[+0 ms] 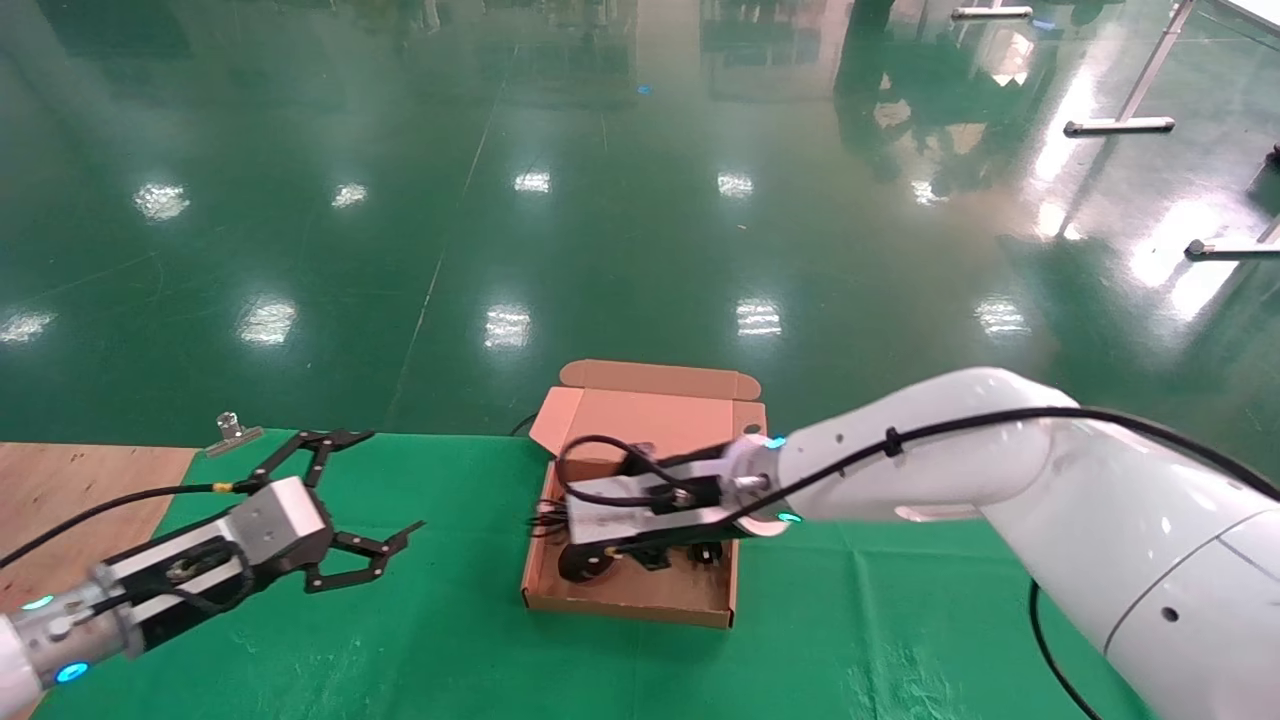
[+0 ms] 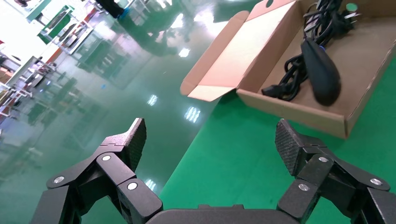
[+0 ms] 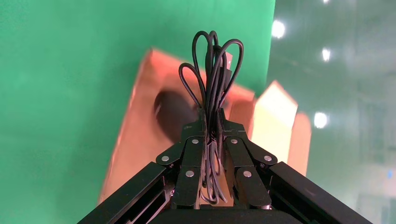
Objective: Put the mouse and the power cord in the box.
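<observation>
Our right hand (image 3: pixel 212 128) hangs over the box (image 1: pixel 640 600), clamped on the looped thin cable of the mouse (image 2: pixel 321 74), which lies inside the box beside the power cord (image 2: pixel 292 74). We see our left hand (image 1: pixel 365 490) well apart from it above the green tabletop (image 1: pixel 420 640), fingers (image 2: pixel 128 140) spread wide, holding nothing.

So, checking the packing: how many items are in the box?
2. The mouse lies in the box, the power cord beside it. The right gripper is shut on the mouse's cable above the box; the left gripper hangs open nearby.
</observation>
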`<action>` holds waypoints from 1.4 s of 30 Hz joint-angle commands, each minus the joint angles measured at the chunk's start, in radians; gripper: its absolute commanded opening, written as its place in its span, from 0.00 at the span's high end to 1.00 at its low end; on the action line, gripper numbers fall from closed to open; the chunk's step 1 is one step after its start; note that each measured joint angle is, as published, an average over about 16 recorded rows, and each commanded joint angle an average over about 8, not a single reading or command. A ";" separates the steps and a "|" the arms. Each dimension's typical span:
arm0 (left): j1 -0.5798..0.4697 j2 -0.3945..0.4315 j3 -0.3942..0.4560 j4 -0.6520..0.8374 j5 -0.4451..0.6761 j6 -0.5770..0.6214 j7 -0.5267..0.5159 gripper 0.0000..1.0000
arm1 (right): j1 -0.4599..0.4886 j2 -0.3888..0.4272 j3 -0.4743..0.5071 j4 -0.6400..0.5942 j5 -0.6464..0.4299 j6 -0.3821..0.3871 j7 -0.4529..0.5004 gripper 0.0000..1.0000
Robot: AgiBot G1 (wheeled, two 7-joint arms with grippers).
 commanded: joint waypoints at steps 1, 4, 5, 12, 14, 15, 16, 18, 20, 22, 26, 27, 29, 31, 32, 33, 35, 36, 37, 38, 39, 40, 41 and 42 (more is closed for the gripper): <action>-0.013 0.019 0.006 0.030 0.008 0.011 0.006 0.00 | -0.009 0.002 -0.024 -0.032 0.015 0.029 -0.009 0.95; -0.035 0.049 0.011 0.070 0.014 0.021 0.012 0.00 | -0.025 0.002 -0.043 -0.061 0.027 0.088 -0.028 0.62; -0.042 0.059 0.013 0.082 0.016 0.024 0.014 0.00 | -0.029 0.002 -0.049 -0.066 0.031 0.106 -0.034 0.49; -0.090 0.117 0.025 0.151 0.031 0.046 0.027 0.00 | -0.037 0.002 -0.087 -0.075 0.067 0.164 -0.054 0.00; -0.100 0.128 0.028 0.163 0.035 0.051 0.031 0.00 | -0.037 0.002 -0.096 -0.076 0.076 0.170 -0.057 0.00; -0.105 0.133 0.029 0.169 0.037 0.053 0.032 0.00 | -0.038 0.002 -0.101 -0.077 0.081 0.173 -0.057 0.00; -0.108 0.138 0.030 0.173 0.039 0.056 0.034 0.00 | -0.038 0.002 -0.104 -0.077 0.085 0.176 -0.058 0.00; -0.114 0.144 0.032 0.180 0.041 0.059 0.036 0.00 | -0.039 0.002 -0.110 -0.078 0.090 0.181 -0.059 0.00; -0.117 0.147 0.033 0.184 0.042 0.062 0.037 0.00 | -0.040 0.002 -0.113 -0.079 0.093 0.184 -0.059 0.00; -0.119 0.149 0.034 0.186 0.044 0.063 0.038 0.00 | -0.040 0.002 -0.115 -0.080 0.095 0.186 -0.060 0.00; -0.116 0.146 0.033 0.182 0.044 0.061 0.037 0.00 | -0.039 0.002 -0.112 -0.079 0.093 0.183 -0.060 0.00; -0.115 0.145 0.033 0.181 0.044 0.060 0.036 0.00 | -0.038 0.002 -0.111 -0.079 0.092 0.182 -0.060 0.00; -0.114 0.144 0.032 0.179 0.044 0.059 0.036 0.00 | -0.038 0.002 -0.109 -0.079 0.091 0.180 -0.059 0.00; -0.113 0.142 0.032 0.178 0.043 0.059 0.035 0.00 | -0.037 0.002 -0.108 -0.078 0.089 0.179 -0.059 0.00; -0.112 0.141 0.032 0.177 0.043 0.058 0.035 0.00 | -0.037 0.002 -0.107 -0.078 0.088 0.178 -0.059 0.00; -0.112 0.141 0.032 0.176 0.043 0.058 0.035 0.00 | -0.037 0.003 -0.106 -0.077 0.088 0.177 -0.059 0.00; -0.111 0.140 0.032 0.175 0.042 0.057 0.035 0.00 | -0.038 0.005 -0.103 -0.075 0.089 0.174 -0.058 0.00; -0.111 0.140 0.031 0.175 0.042 0.057 0.034 0.00 | -0.040 0.007 -0.099 -0.073 0.091 0.171 -0.056 0.00; -0.110 0.139 0.031 0.174 0.042 0.057 0.034 0.00 | -0.042 0.011 -0.095 -0.069 0.094 0.166 -0.054 0.00; -0.110 0.139 0.031 0.174 0.042 0.057 0.034 0.00 | -0.046 0.016 -0.087 -0.064 0.099 0.160 -0.051 0.00; -0.110 0.139 0.031 0.173 0.042 0.057 0.033 0.00 | -0.051 0.023 -0.078 -0.057 0.105 0.152 -0.046 0.00; -0.110 0.139 0.030 0.171 0.042 0.059 0.030 0.00 | -0.057 0.031 -0.068 -0.048 0.113 0.143 -0.041 0.00; -0.109 0.137 0.028 0.166 0.042 0.061 0.024 0.00 | -0.064 0.041 -0.056 -0.038 0.122 0.132 -0.035 0.00; -0.108 0.135 0.025 0.159 0.043 0.065 0.015 0.00 | -0.071 0.052 -0.042 -0.028 0.132 0.120 -0.029 0.00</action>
